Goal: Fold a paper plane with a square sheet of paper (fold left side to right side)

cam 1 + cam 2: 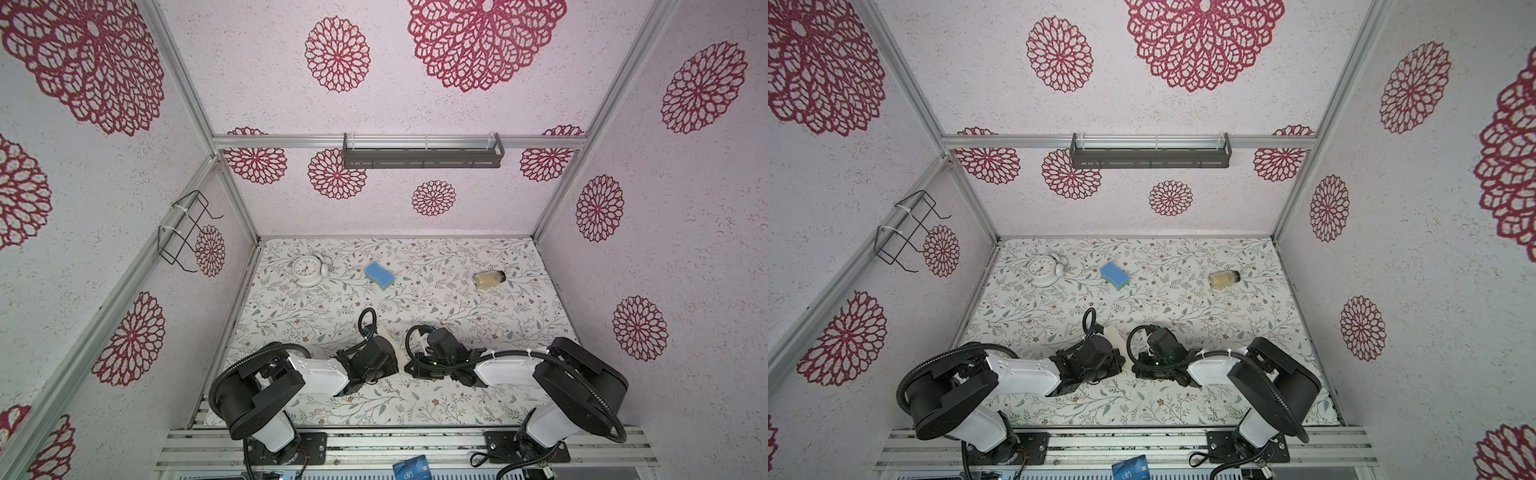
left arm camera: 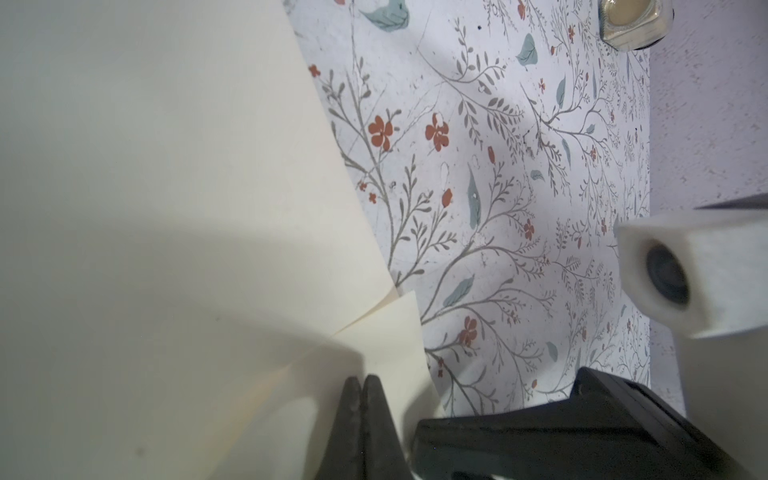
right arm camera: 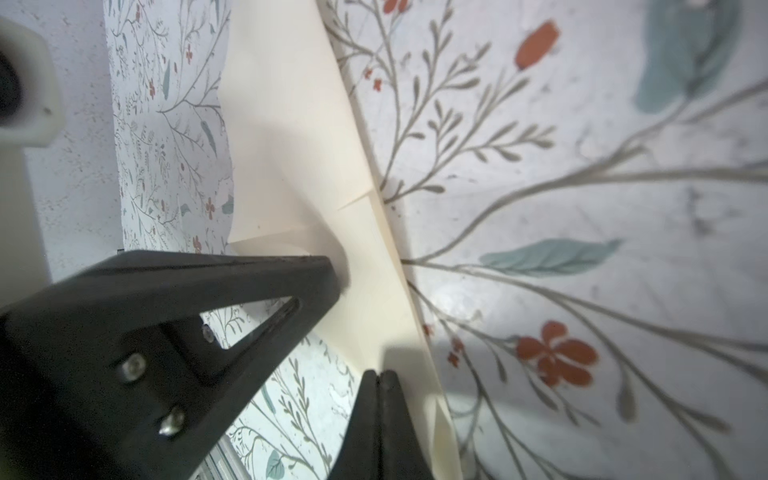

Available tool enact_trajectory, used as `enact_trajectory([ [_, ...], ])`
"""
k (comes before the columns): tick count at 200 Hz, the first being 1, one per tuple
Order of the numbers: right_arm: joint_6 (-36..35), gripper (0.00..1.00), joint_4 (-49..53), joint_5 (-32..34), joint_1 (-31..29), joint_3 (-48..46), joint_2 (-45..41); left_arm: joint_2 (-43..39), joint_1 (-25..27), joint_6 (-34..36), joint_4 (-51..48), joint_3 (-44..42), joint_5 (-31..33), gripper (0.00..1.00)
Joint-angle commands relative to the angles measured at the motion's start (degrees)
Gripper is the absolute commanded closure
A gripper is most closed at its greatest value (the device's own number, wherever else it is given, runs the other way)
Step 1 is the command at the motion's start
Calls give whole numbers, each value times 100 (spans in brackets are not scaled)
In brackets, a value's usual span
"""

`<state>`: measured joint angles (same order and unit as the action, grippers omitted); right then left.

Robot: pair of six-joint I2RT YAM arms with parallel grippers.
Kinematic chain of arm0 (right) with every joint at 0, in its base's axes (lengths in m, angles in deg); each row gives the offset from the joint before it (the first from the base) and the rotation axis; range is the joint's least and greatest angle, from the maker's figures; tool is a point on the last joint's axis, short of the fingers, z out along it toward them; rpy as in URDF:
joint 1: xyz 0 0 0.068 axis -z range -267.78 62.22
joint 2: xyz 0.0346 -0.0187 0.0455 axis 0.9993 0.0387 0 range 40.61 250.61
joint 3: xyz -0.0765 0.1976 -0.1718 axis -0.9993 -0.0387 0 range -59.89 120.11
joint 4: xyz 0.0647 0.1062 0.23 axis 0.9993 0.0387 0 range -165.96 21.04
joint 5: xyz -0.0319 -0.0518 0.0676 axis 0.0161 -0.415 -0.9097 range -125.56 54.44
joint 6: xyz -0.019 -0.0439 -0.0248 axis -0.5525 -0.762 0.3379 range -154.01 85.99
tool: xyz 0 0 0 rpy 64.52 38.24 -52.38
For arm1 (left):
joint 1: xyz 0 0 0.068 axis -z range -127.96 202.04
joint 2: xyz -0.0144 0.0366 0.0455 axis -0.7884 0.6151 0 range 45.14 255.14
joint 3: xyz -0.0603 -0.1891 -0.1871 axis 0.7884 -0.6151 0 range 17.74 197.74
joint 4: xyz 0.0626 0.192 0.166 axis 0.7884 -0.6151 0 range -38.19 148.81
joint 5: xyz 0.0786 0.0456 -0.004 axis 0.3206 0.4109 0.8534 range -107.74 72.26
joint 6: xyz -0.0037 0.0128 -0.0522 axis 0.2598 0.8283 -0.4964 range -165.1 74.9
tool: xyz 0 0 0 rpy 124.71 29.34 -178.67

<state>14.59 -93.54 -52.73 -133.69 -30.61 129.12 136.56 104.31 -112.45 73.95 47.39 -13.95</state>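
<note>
The floral bench carries everything. The cream paper, folded into layered flaps, sits between the two claws and touches both sets of tips. The left claw is pressed together on a small flap. The right claw is pressed together at the paper's long edge. Well beyond the left claw sits a white alarm clock. A blue sponge lies beyond the gap between the claws, and a small jar lies beyond the right claw.

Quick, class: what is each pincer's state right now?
Left pincer: closed, tips against the folded cream paper sheet, not visibly gripping it.
Right pincer: closed, at that sheet's edge.
</note>
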Motion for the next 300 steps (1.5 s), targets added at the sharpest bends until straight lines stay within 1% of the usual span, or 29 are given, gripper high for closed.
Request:
enact_trajectory([
  [1, 97, 100, 530, 293, 112, -329, -139, 254, 96, -76, -905, -213, -45, 100],
  [40, 176, 100, 621, 339, 252, -691, -501, 254, 96, -145, -924, -216, -51, 100],
  [59, 203, 100, 804, 346, 360, -790, -825, 278, 90, -215, -966, -175, -102, 100],
  [89, 108, 100, 1294, 287, 477, -603, -1490, 281, 91, -496, -989, -60, -246, 100],
  [110, -24, 100, 1559, 153, 487, -316, -1703, 247, 140, -824, -986, 23, -291, 100],
  [148, -28, 100, 1285, -311, 479, 29, -1398, 301, 395, -1768, -921, 145, 14, 100],
  [176, 130, 100, 934, -414, 444, 89, -1083, 450, 705, -2497, -756, 197, 373, 100],
  [195, 210, 100, 773, -419, 382, 78, -913, 524, 849, -2768, -904, 289, 616, 100],
  [222, 247, 100, 671, -377, 321, -37, -836, 535, 929, -2946, -1021, 296, 772, 100],
  [300, 312, 100, 534, -193, 220, -457, -743, 387, 938, -2928, -1261, 252, 928, 100],
])
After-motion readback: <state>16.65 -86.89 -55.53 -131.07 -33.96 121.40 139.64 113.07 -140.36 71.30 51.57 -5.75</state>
